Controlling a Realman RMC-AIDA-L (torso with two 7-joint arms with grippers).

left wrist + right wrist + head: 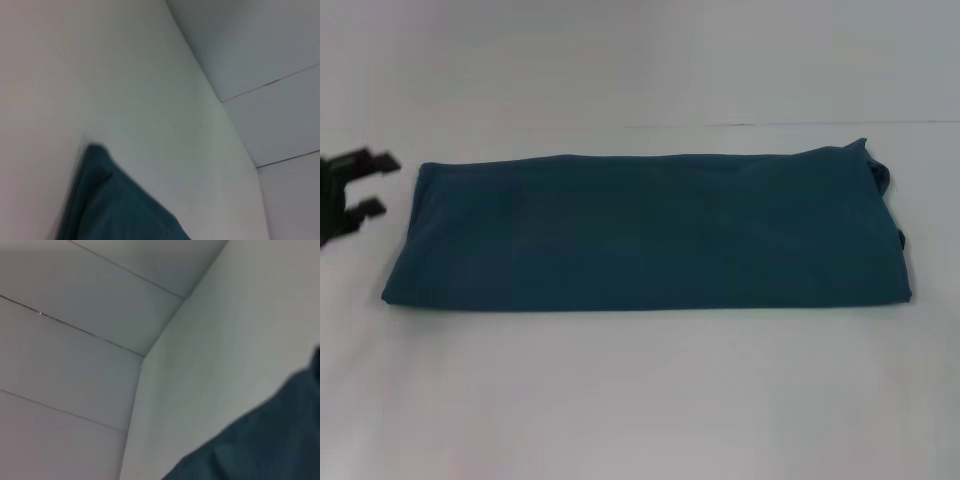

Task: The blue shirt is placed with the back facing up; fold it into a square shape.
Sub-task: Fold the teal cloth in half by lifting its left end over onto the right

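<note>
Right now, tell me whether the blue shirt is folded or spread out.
Folded. The blue shirt lies as a long band, sleeves tucked away, layered edges at its right end; not yet square.

Blue shirt (650, 232): soft woven or knit cloth, matt, with no sheen; the upper face is smooth with only faint creases, and the edges look rolled and slightly rumpled at the right end. Table (640, 400): white, smooth, matt surface with a dull, even finish; the material cannot be determined. Left gripper (365, 186): black, hard, plastic-looking fingers, matt. Wall panels (75, 365): white, smooth, flat, with thin dark seams between them.
</note>
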